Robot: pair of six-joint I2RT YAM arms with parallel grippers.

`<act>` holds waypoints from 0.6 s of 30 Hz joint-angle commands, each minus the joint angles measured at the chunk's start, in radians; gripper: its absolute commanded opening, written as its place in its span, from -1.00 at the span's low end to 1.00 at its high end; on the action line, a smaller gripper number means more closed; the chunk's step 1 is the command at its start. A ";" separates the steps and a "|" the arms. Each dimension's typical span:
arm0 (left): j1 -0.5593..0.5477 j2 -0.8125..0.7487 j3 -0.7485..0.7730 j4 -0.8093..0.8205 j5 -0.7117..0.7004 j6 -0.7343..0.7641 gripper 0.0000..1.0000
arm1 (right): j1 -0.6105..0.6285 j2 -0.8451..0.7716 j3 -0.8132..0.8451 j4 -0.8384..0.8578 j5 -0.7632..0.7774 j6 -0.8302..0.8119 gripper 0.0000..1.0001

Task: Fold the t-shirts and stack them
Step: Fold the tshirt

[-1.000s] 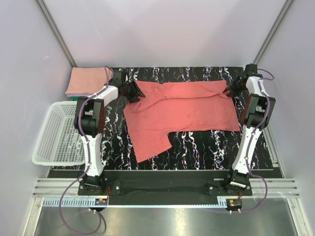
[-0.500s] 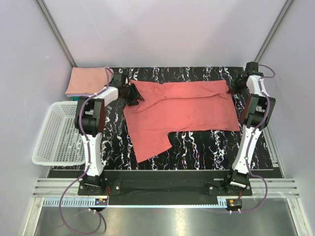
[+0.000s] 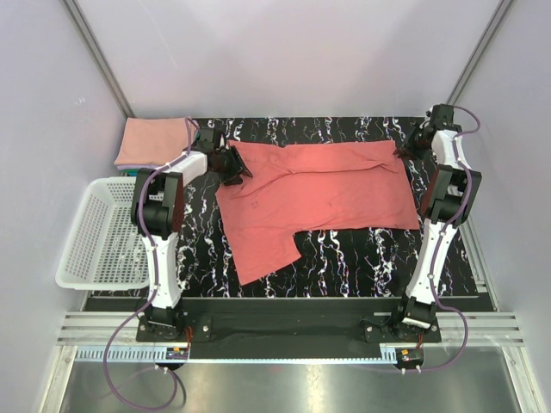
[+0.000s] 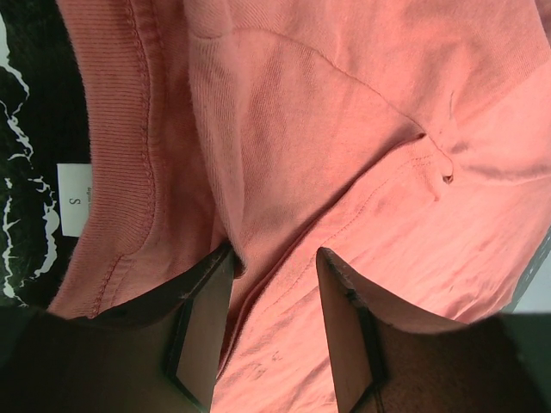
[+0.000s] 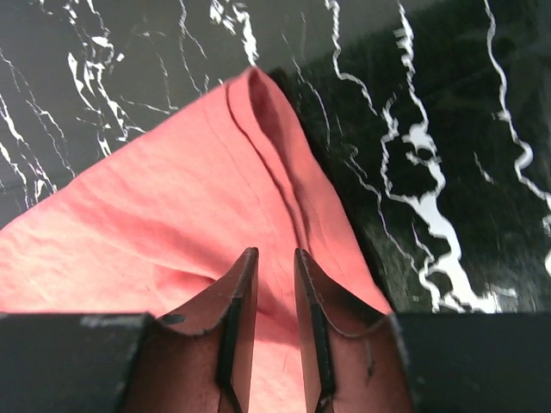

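Observation:
A coral-red t-shirt (image 3: 318,189) lies spread across the black marbled table, one sleeve trailing toward the near edge. My left gripper (image 3: 231,163) sits at its far left corner by the collar. In the left wrist view the jaws (image 4: 274,254) stand apart over the cloth (image 4: 344,129), a seam running between them. My right gripper (image 3: 405,151) is at the shirt's far right corner. In the right wrist view its jaws (image 5: 275,251) are narrowly apart above the corner of the cloth (image 5: 172,215). A folded salmon pink t-shirt (image 3: 151,142) lies at the far left.
A white mesh basket (image 3: 95,232) stands off the table's left side, below the folded stack. A sliver of teal cloth (image 3: 127,172) peeks from under the pink one. Grey walls close in on both sides. A white size label (image 4: 76,200) shows inside the collar.
The right gripper has closed partway, shifting slightly toward the far edge. At the left gripper, the shirt's collar corner has stayed where it was.

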 commanded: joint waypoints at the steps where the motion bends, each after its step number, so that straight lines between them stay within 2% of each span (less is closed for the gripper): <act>1: 0.003 0.034 -0.001 -0.085 -0.050 0.039 0.00 | -0.001 0.031 0.074 0.020 -0.043 -0.043 -0.39; 12: 0.003 0.032 0.001 -0.086 -0.053 0.035 0.00 | -0.001 0.059 0.075 0.026 -0.038 -0.043 -0.52; 15: 0.002 0.034 -0.001 -0.089 -0.054 0.036 0.00 | -0.001 0.062 0.078 0.036 -0.034 -0.045 -0.74; 17: 0.002 0.034 -0.003 -0.089 -0.059 0.036 0.00 | -0.001 0.068 0.090 0.043 -0.031 -0.045 -1.00; 18: 0.003 0.034 -0.003 -0.094 -0.060 0.039 0.00 | -0.001 0.069 0.097 0.041 -0.025 -0.040 -1.00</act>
